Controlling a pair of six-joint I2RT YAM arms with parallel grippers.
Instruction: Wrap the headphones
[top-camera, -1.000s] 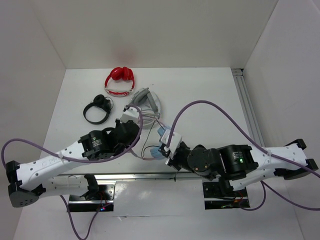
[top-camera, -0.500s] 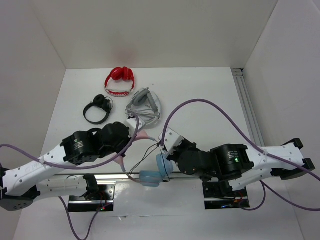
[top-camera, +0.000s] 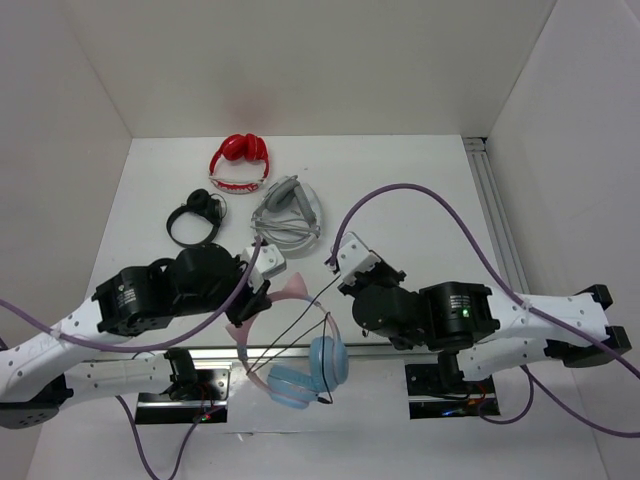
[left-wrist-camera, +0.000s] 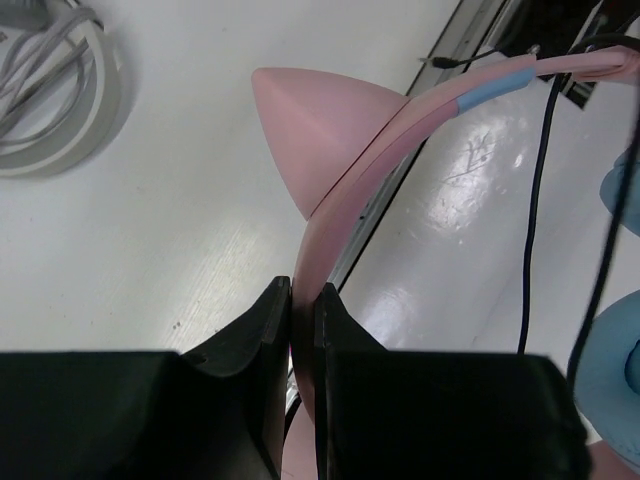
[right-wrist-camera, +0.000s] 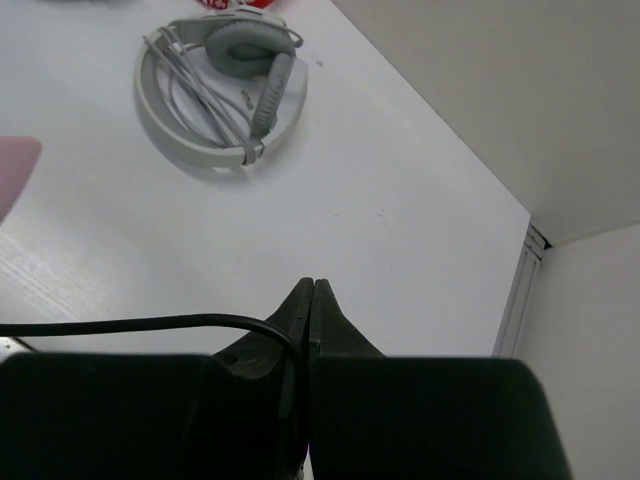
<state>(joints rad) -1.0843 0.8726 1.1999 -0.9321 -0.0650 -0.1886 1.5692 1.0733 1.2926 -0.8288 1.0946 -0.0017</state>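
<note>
Pink-and-blue cat-ear headphones (top-camera: 300, 365) have moved a lot in the last second. From the top camera, they were bunched between both grippers at the middle of the worktop's (top-camera: 410, 190) near edge. Now the ear cups hang out past that edge, over the rail. The left gripper (top-camera: 260, 298) is clamped on the pink headband (top-camera: 316, 306). The right gripper (top-camera: 333, 263) has backed off toward the worktop's middle, with the black cable (top-camera: 300, 325) strung between them (I read that as slack being drawn out for winding, with some already wound on).

Room-wise, the right half of the worktop looks free. The back-left holds the red headphones (top-camera: 238, 165), the black headphones (top-camera: 193, 218) and the grey headphones (top-camera: 287, 210). The grey pair sits near both wrists.

Left wrist: fingers (left-wrist-camera: 250, 330) are squeezed tight on the headband just below a cat ear (left-wrist-camera: 310, 120). The cable runs down the right side, and the near-edge rail sits right underneath.

Right wrist: fingers (right-wrist-camera: 295, 320) are pressed together, and the thin cable looks pinched on their left side. The grey pair lies ahead, well apart, with bare worktop out to the far right corner.
</note>
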